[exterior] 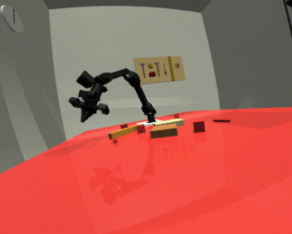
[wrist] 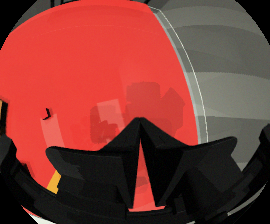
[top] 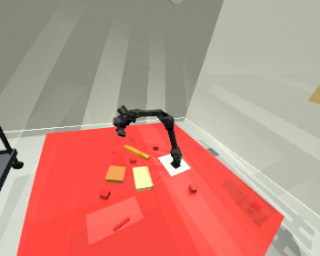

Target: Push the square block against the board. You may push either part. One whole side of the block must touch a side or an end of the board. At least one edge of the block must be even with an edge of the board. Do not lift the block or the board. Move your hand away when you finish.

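Top view, arm: the black arm (top: 170,128) rises from a white base plate (top: 183,169) and bends over toward the far-left part of the red worktop (top: 71,213).
Top view, fingers: the gripper (top: 121,132) hangs in the air above the far edge of the worktop, fingers pressed together with nothing between them.
Top view, block: the orange square block (top: 115,173) lies flat near the worktop's middle, just beside a pale yellow slab (top: 143,178) with a narrow gap between them.
Top view, board: the long yellow-orange board (top: 136,152) lies on a slant beyond the block, apart from it and nearer the gripper.
Top view, other items: small red cubes (top: 105,194) are scattered about, and a thin red bar (top: 121,223) lies toward the near side.

Exterior view, arm: the gripper (exterior: 86,114) points downward, well above the worktop (exterior: 222,187), with its reflection showing below.
Exterior view, board: the board (exterior: 122,133) lies flat, to the right of the gripper and lower than it.
Exterior view, block: the block (exterior: 163,132) sits well in front of the arm's base.
Exterior view, wall: a tool panel (exterior: 159,70) hangs behind.

Wrist view, fingers: the closed fingers meet in a point over bare red worktop (wrist: 86,50).
Wrist view, edges: an orange sliver (wrist: 53,183) shows at lower left; I cannot tell which item it is.
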You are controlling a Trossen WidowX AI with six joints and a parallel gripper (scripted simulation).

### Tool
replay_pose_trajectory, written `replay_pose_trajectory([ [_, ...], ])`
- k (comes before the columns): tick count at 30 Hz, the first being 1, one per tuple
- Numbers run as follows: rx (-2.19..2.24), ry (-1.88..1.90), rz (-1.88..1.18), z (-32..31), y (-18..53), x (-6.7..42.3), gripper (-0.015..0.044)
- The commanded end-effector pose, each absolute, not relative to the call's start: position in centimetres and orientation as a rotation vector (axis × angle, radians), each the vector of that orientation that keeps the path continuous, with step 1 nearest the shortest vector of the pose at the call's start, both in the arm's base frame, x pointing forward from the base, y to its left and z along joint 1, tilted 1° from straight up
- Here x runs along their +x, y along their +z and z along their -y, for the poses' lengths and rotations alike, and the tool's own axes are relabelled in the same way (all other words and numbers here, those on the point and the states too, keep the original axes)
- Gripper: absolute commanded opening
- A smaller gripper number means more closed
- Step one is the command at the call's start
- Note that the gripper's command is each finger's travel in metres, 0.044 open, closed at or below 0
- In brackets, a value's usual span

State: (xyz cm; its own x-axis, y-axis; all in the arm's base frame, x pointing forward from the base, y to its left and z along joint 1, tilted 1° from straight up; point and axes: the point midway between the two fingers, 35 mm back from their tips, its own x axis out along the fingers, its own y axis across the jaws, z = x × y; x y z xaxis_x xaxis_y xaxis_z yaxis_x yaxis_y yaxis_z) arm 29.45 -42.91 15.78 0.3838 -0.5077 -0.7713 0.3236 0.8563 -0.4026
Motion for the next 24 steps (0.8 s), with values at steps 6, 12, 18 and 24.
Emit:
replay_pose_trajectory([
  [6, -0.231, -0.241, -1.22, 34.1, 13.1, 33.1, 0.0],
  [12, -0.261, -0.052, -1.322, 28.5, 11.8, 34.3, 0.0],
  [18, -0.299, 0.139, -1.421, 22.9, 10.9, 34.6, 0.0],
  [24, -0.333, 0.282, -1.494, 18.9, 10.6, 34.2, 0.0],
])
